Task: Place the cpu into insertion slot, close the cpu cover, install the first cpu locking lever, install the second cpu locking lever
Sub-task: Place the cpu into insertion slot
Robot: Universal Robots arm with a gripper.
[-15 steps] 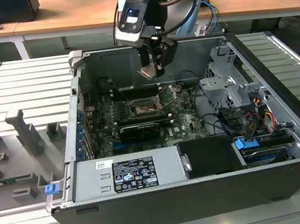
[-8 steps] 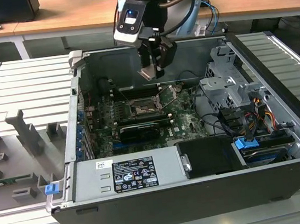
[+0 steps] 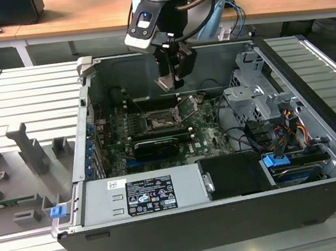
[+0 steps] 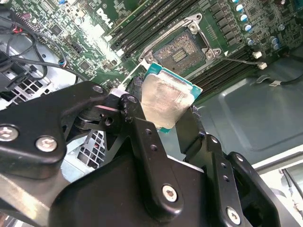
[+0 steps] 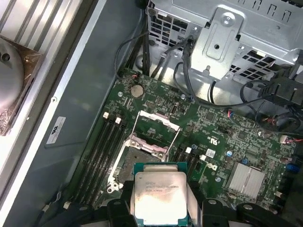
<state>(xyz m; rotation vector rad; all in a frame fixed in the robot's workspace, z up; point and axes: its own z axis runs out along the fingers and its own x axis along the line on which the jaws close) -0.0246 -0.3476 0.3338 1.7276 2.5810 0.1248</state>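
My end effector [image 4: 163, 113] is closed on the cpu [image 4: 168, 94], gripping it by two opposite edges (silver top towards my wrist). It hangs above the insertion slot [image 5: 139, 158], whose cpu cover [image 5: 159, 120] stands open, inside the computer case [image 3: 200, 226].

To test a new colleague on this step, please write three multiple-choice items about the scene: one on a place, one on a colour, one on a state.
1. Where is the cpu?
A in the insertion slot
B held by the gripper
C on the cpu cover

2. What colour is the cpu's top?
A red
B silver-grey
C blue

3. How is the insertion slot?
A empty, cpu cover raised
B filled
C shut under the cover

Answers: 1 B, the gripper's fingers clamp its edges above the slot; 2 B, dull metal shows in both wrist views; 3 A, the bare pin field shows.
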